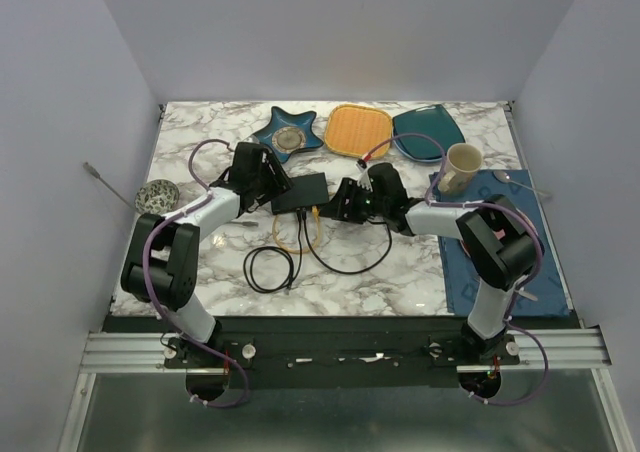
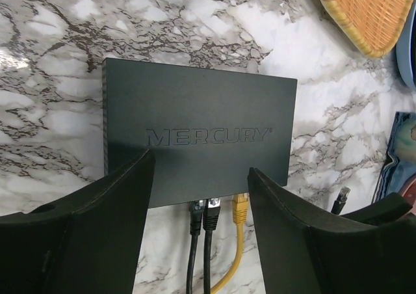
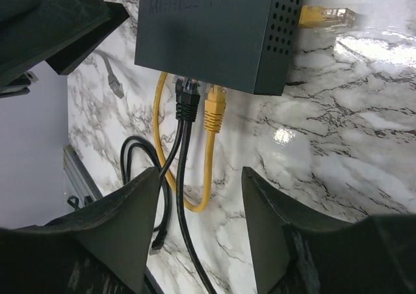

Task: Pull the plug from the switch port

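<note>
The switch [image 2: 198, 128] is lying flat on the marble table [image 2: 58, 60] directly under the left tool [image 2: 200, 167]. That tool's fingers are standing spread over the socket edge, pinching nothing; whether they are touching the lid I cannot tell. A pair of black plugs [image 2: 212, 209] and a yellow plug [image 2: 241, 207] are sitting in the sockets, just ahead of the right tool [image 3: 200, 173]. It is gaping too, with a black cable [image 3: 185, 196] running ungripped between its fingers. Which plug is meant is not clear. The box is looking light and likely to slide, so it probably needs pinning down. A plug is small, stiff and probably latched, so it is best taken by its body, not the limp cable. Beyond the left tool a star dish [image 1: 290, 132] is holding a small round saucer [image 1: 290, 139]. Off to the right tool's right, a cup [image 1: 463, 167] is showing no contents I can make out.
</note>
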